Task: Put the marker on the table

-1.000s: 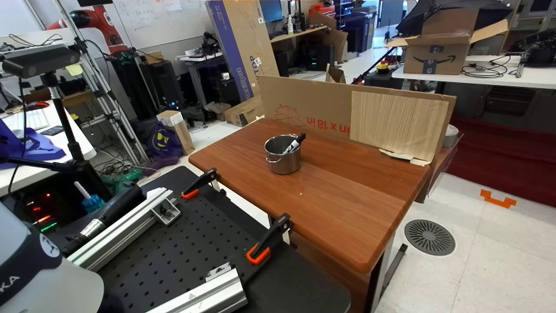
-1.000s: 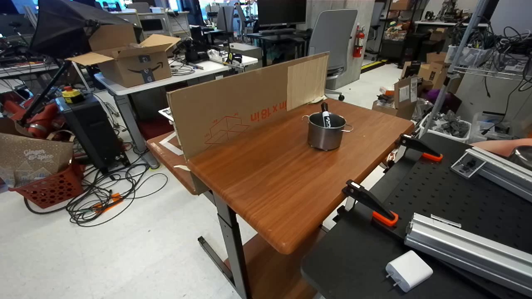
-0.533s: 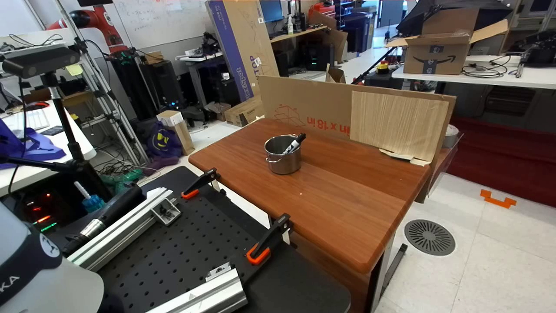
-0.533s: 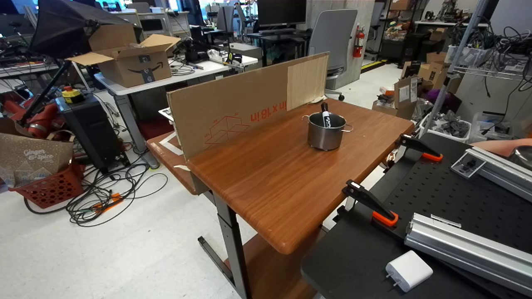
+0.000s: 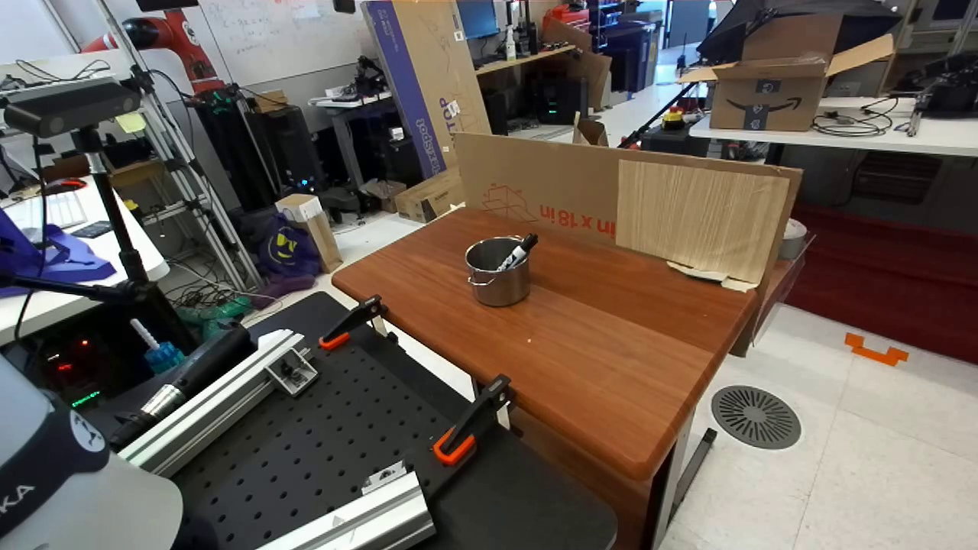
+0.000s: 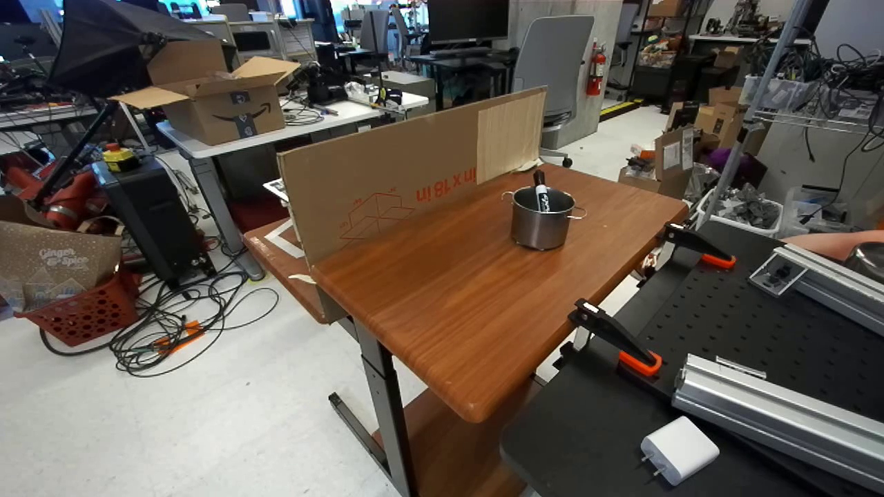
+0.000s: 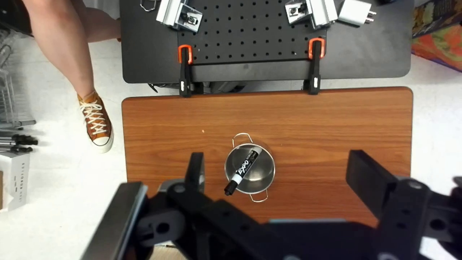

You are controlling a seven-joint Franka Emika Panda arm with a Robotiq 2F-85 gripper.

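Bright, even indoor light fills both exterior views, leaving the table [image 5: 611, 344] clear. In the wrist view, the floor [image 7: 436, 137] is nearly white; the dark jaws look soft, out of focus.

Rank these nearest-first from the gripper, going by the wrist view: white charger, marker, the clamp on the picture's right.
From the gripper in the wrist view:
1. Marker: plainly nearest, leaning in the metal pot.
2. Clamp: picture's right, at the black worktop's edge.
3. White charger: farthest, picture's top right, on the black worktop.

End effector [image 7: 275, 159], jaws wide apart
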